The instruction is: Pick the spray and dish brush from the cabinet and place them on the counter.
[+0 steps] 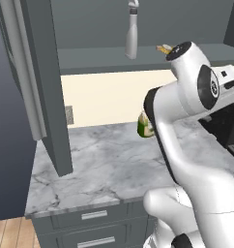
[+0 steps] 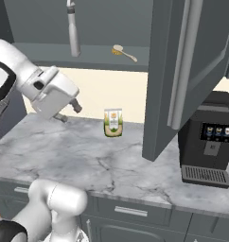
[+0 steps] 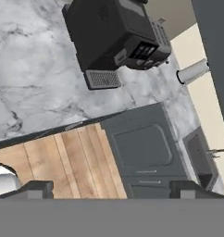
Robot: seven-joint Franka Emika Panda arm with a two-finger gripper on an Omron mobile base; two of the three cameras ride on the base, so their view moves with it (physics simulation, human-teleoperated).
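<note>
claw (image 2: 69, 112) hangs over the counter (image 2: 88, 160), left of the pouch (image 2: 113, 123) and well below the cabinet (image 2: 182, 71) shelf. in the right base view its two short fingers stick out apart with nothing between them, and the hand view shows both tips spread wide, so it looks open and empty. it seems parked low and turned aside; the hand camera looks across at the coffee machine (image 3: 118, 41) and the floor, not at the shelf, so i judge no reach has begun.

taking the pouch as the landmark, the counter is the marble slab it stands on, with drawers below. the cabinet sits above it, one door swung out to the right, which leaves the shelf open for reaching in. the coffee machine (image 2: 208, 142) stands far right of the pouch, past that door.

spray (image 2: 73, 30) stands upright on the shelf, up and left of the pouch. brush (image 2: 123, 52) lies flat on the same shelf, almost straight above the pouch, just right of the spray and apart from it. neither is on the counter yet.
</note>
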